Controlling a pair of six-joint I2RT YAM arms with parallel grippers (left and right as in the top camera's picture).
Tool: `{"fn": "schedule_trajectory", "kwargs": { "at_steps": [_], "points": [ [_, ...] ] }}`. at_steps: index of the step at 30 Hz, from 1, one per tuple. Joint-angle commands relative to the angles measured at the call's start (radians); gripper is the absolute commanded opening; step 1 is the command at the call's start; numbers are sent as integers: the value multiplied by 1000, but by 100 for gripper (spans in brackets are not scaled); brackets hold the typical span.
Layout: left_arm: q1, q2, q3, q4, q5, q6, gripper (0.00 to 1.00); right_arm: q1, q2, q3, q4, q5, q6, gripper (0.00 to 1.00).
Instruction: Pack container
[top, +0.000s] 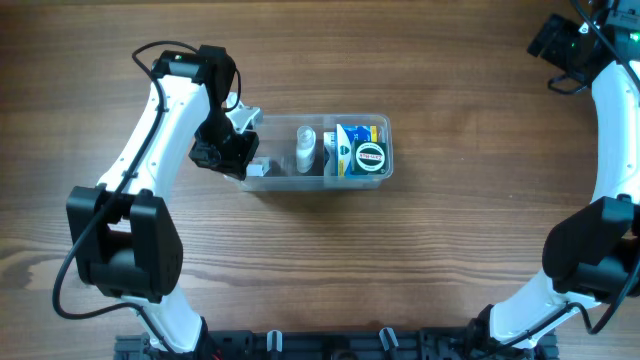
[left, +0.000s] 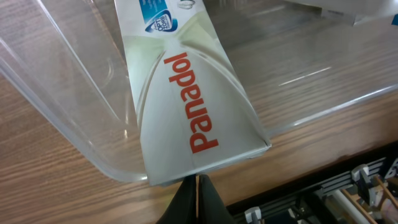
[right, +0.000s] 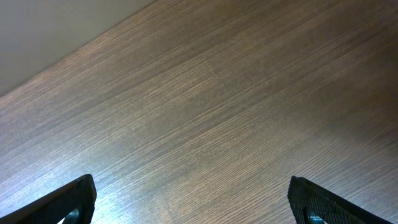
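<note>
Left claw (left: 198, 188) tight on Panadol box (left: 193, 106) — lettering only in wrist view

Panadol box (left: 186, 106) top beyond picture's edge

Brown wood-grain table (right: 205, 112) across the frame, grey band (right: 43, 31) top left, right gripper (right: 199, 202) spread wide, dark fingertips (right: 74, 196) at both lower corners

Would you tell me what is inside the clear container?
The container holds a white bottle, a blue-and-white box, a round green tin and, at its left end, a Panadol box in the left gripper. Anything beneath them is hidden.
</note>
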Motion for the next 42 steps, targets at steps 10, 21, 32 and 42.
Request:
{"fn": "schedule_trajectory", "kwargs": {
  "at_steps": [10, 21, 32, 42],
  "points": [
    [-7, 19, -5, 206, 20, -33, 4, 3, 6, -1, 2, -9, -9, 100],
    [-1, 16, 220, 268, 19, -137, 100, 3, 6, -1, 2, -9, -9, 100],
    [53, -214, 455, 132, 19, -208, 100, 3, 6, -1, 2, -9, -9, 100],
    [58, -371, 455, -71, 16, -266, 100, 3, 6, -1, 2, -9, -9, 100]
  ]
}}
